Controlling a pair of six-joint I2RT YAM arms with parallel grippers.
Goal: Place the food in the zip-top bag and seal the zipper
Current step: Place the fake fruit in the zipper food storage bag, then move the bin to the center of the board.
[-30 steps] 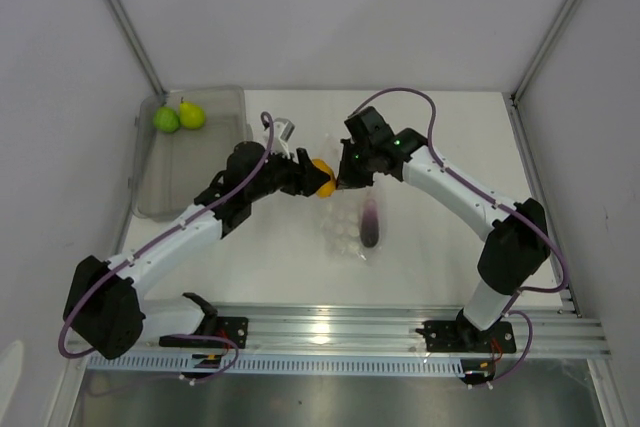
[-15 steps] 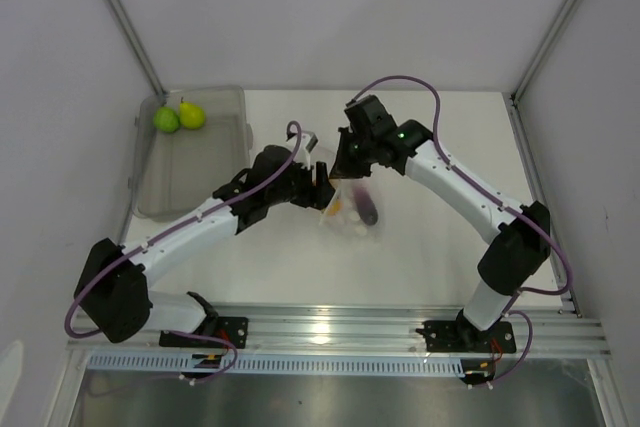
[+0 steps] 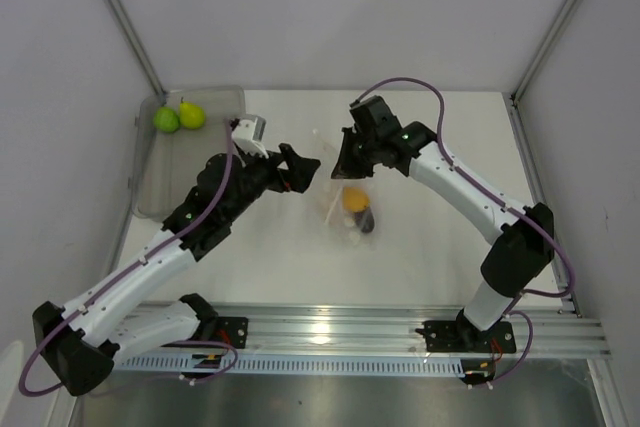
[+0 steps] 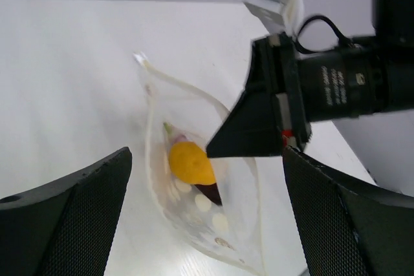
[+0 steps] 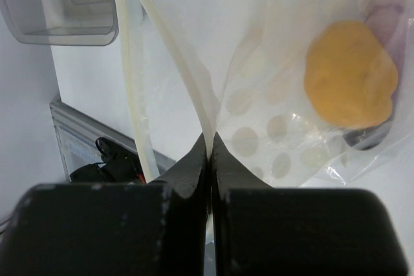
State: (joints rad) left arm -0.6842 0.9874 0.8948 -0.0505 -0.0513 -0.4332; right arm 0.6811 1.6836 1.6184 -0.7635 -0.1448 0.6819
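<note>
Since a second ago the left hand (image 3: 300, 169) has been drawn back from the bag's mouth toward 9 o'clock. The orange-yellow round fruit (image 3: 353, 198), then held in it, has been left inside the zip-top bag (image 3: 340, 219). The bag, already held up then, has been raised only slightly more at its far edge.

Nearest, a ribbed aluminium rail (image 3: 330, 332) is bolted along the bench (image 3: 420, 257), a smooth matt white surface. Beyond it the bag is hung from the right hand (image 3: 345, 167), whose black fingers (image 5: 187, 166) are clenched on a fold of film at the bag's 12 o'clock edge. The film is thin, clear and creased, printed with pale round dots. The smooth orange fruit is seen through it, and the dark purple eggplant (image 3: 366, 220) lies against it at 5 o'clock, only partly visible. The zipper (image 5: 131, 82) shows as two pale strips standing apart. The left hand is spread wide and empty, its mesh-textured fingers (image 4: 71, 218) cut off by the wrist view's lower edge.

At 10 o'clock from the bag stands a rigid translucent grey bin (image 3: 165, 172). The round green fruit (image 3: 166, 120) and the yellow-green pear (image 3: 192, 115) are touching in its far corner. The bench is enclosed by plain pale wall panels (image 3: 330, 17) framed by aluminium posts.
</note>
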